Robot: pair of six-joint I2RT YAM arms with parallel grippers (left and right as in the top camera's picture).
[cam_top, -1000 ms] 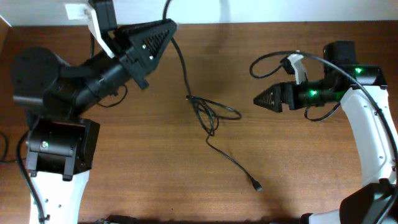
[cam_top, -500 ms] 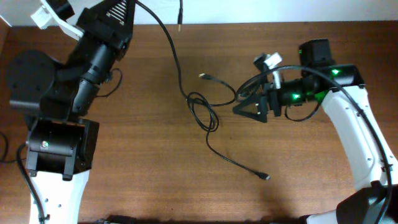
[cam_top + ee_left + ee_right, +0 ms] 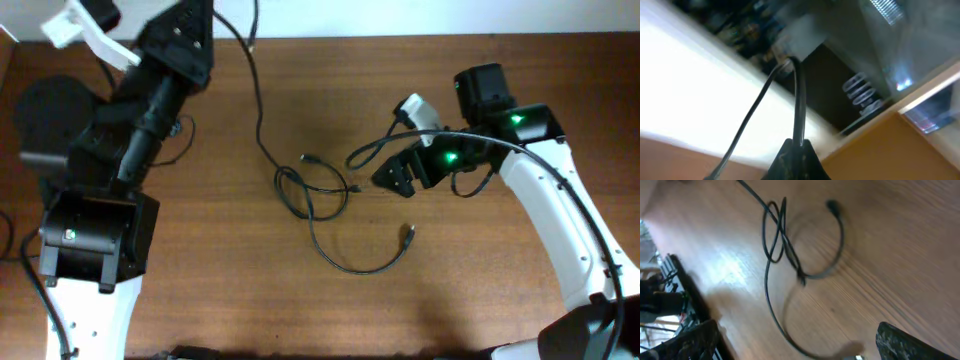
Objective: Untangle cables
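Observation:
A thin black cable (image 3: 262, 120) runs from my left gripper (image 3: 203, 18) at the table's far left edge down to a loose tangle of loops (image 3: 305, 192) at the table's middle. From there a free end curves round to a plug (image 3: 407, 233). A second plug (image 3: 308, 158) lies just above the loops. In the left wrist view my left gripper (image 3: 796, 152) is shut on the cable (image 3: 799, 100). My right gripper (image 3: 393, 180) is open and empty just right of the tangle. In the right wrist view the loops (image 3: 780, 235) lie beyond the right gripper's open jaws (image 3: 795, 347).
The brown wooden table (image 3: 480, 290) ends at a white wall along the far edge. The right arm's own cable (image 3: 375, 150) arcs above its gripper. The left arm's base (image 3: 95, 240) stands at the left.
My left gripper swung up and left, pulling the cable with it. The tangle slid left and its free end curled into an arc. My right gripper moved left toward the tangle.

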